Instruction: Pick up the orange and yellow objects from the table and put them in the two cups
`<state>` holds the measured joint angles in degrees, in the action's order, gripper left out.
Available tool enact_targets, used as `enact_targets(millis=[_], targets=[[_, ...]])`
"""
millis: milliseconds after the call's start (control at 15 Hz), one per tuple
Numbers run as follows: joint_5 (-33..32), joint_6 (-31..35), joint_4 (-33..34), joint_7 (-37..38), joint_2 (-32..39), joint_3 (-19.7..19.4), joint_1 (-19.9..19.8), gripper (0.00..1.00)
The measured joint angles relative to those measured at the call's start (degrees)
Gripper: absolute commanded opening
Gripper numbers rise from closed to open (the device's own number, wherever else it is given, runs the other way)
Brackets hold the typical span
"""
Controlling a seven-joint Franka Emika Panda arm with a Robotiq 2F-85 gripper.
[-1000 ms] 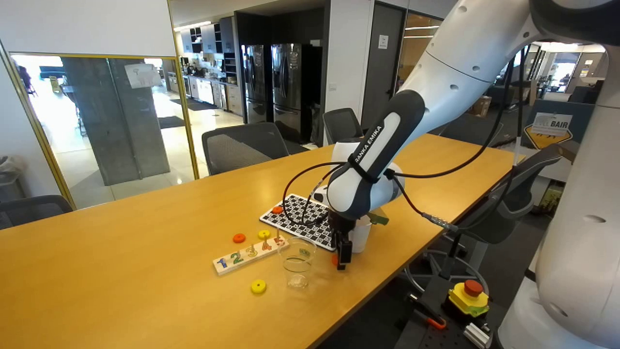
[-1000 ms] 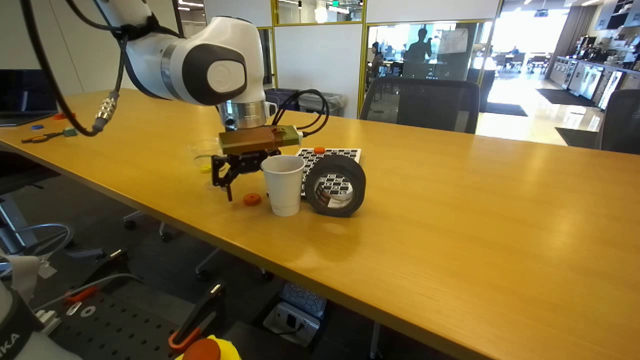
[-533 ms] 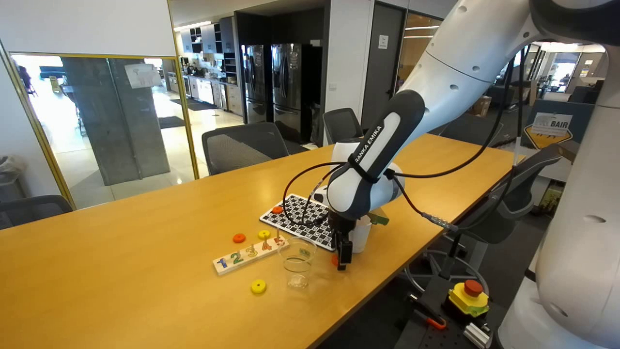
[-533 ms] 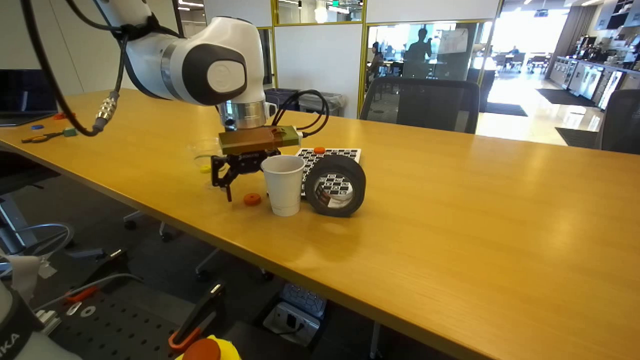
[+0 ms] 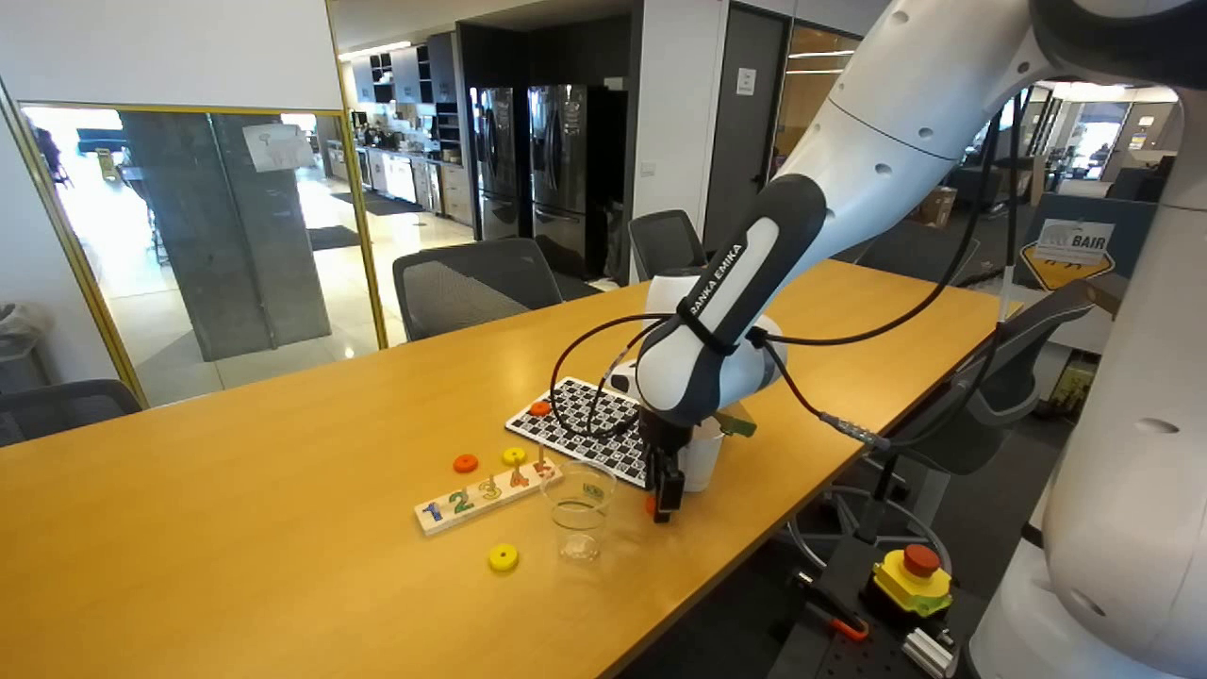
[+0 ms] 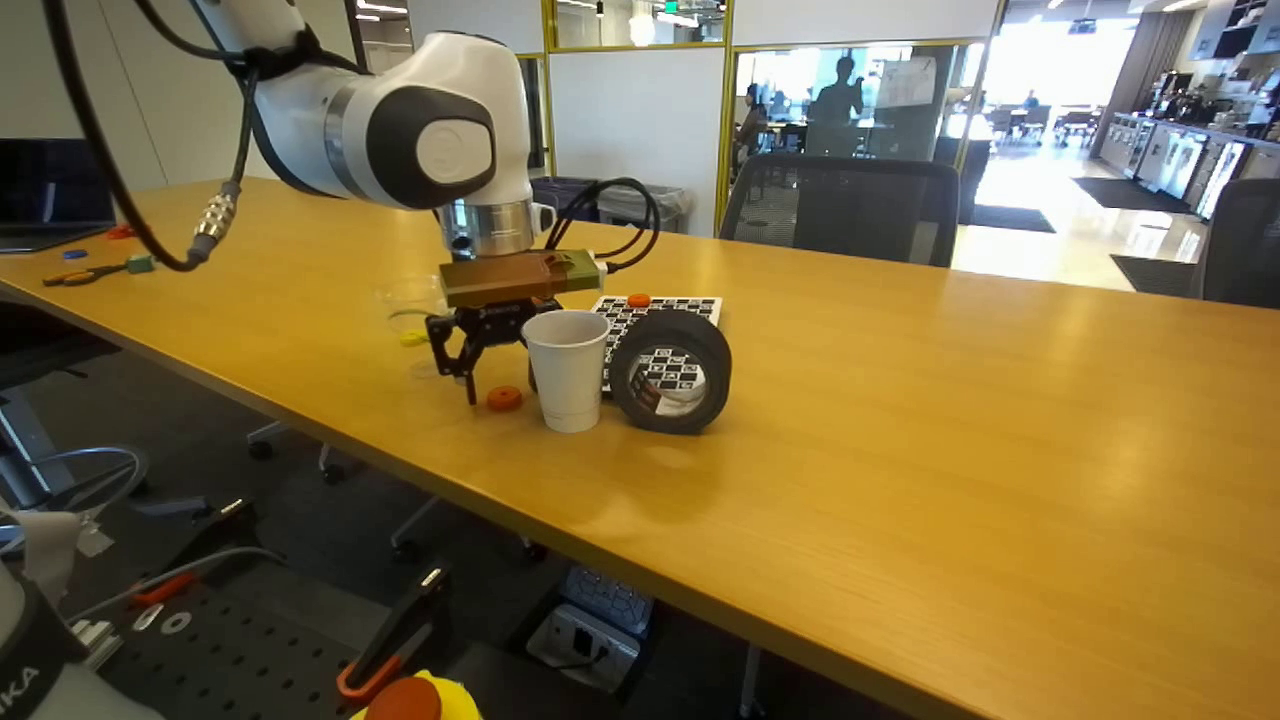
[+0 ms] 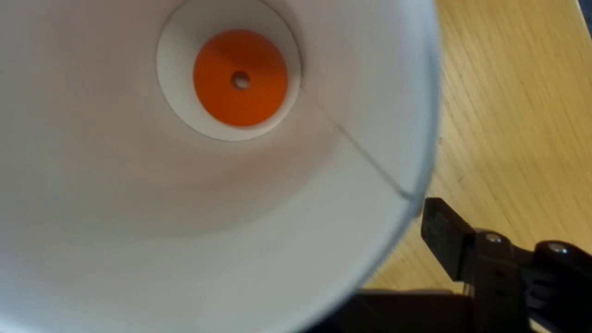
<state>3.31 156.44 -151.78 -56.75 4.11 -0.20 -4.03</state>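
pincer (image 6: 501, 390) has edged one finger (image 6: 471, 388) inward; parted and empty, it seems to straddle an orange ring (image 6: 505, 399) near mid-frame, so a grasp probably nears. just right, the white cup (image 6: 568, 375) holds another orange ring (image 7: 222, 83). outward, left of centre: two more orange rings (image 5: 465, 463), two yellow rings (image 5: 503, 557), one clear cup (image 5: 577, 514). orange four, yellow two, cups two.

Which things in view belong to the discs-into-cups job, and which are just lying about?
Job: table; white cup with orange disc inside; clear cup; three loose orange discs; two yellow discs.

Lying about: numbered peg board; checkered board (one of the loose discs on it); black tape roll; laptop; what looks like pliers.
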Motion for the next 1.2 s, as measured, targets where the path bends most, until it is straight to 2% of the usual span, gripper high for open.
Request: enact_targets(millis=[200,333,867,1200], targets=[[0.0,-0.1,-0.1,0.1,0.2,0.0,0.0,0.2],[0.0,-0.1,-0.1,0.1,0.1,0.0,0.0,0.24],[-1.4,-1.0,0.2,2.9,-1.3,-0.2,0.0,0.24],[-1.4,-7.9,2.3,4.7,-7.7,-0.6,0.0,0.24]])
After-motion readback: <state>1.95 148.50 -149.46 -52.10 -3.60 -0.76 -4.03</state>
